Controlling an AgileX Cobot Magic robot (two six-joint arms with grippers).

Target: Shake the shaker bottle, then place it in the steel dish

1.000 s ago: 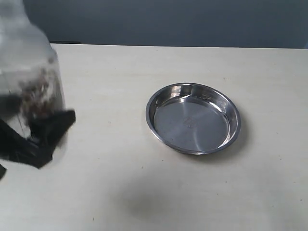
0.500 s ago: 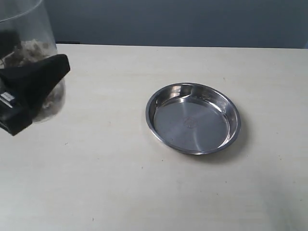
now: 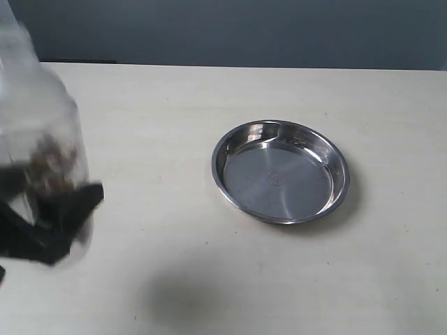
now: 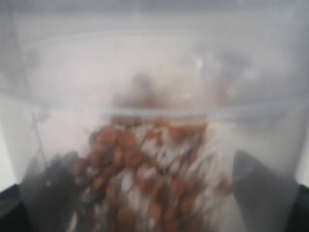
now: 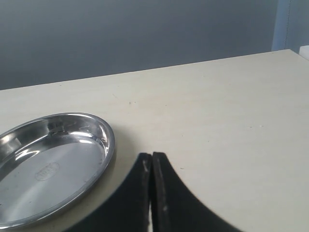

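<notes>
**Polished steel and frosted plastic on a matt table**

The steel dish [image 3: 279, 174] is shiny stainless metal, mirror-smooth, with bright glints along its thin rim and a faint stamped mark in the bottom. The table [image 3: 174, 98] beneath it is pale, matt and lightly grained. Left of the dish, the shaker bottle [image 3: 42, 132] is cloudy clear plastic, with brown granules [image 4: 145, 169] showing through. The left gripper [image 4: 157, 193] and the right gripper [image 5: 151, 155] have dull black fingers [image 3: 66, 209].

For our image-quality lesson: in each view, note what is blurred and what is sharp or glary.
Exterior view: the shaker bottle is smeared by motion blur, while the steel dish is crisp with bright rim glints. Left wrist view: the bottle fills the frame, hazy, granules streaked. Right wrist view: sharp throughout, dish reflecting light.
</notes>
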